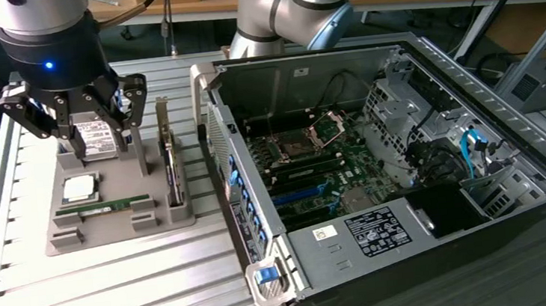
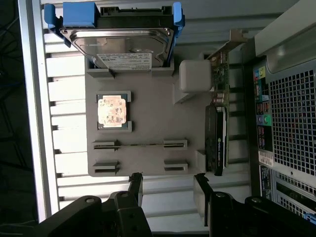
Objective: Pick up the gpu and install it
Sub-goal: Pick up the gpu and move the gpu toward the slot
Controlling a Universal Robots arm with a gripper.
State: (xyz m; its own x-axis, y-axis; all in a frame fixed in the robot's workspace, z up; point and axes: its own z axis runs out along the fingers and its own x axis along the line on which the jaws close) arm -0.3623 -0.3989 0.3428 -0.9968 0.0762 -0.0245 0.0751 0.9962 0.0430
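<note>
The gpu [image 1: 171, 163] is a thin green card with a black cooler. It stands on edge in a slot at the grey holder block's [image 1: 109, 227] side nearest the computer case, its silver bracket pointing away. In the wrist view the gpu [image 2: 217, 133] lies beside the case's rear panel. My gripper [image 1: 77, 121] hovers open and empty above the block's near part, around the RAM stick, to the exterior view's left of the gpu. Both fingertips [image 2: 136, 181] show over the slatted table, apart from the gpu.
The block [image 2: 148, 118] also holds a hard drive [image 2: 123, 47] in a blue bracket, a CPU [image 2: 114, 110] and a RAM stick [image 2: 140, 144]. The open computer case [image 1: 304, 56] lies at the exterior view's right with its motherboard [image 1: 315, 165] exposed. The slatted table [image 1: 116, 296] has free room in front.
</note>
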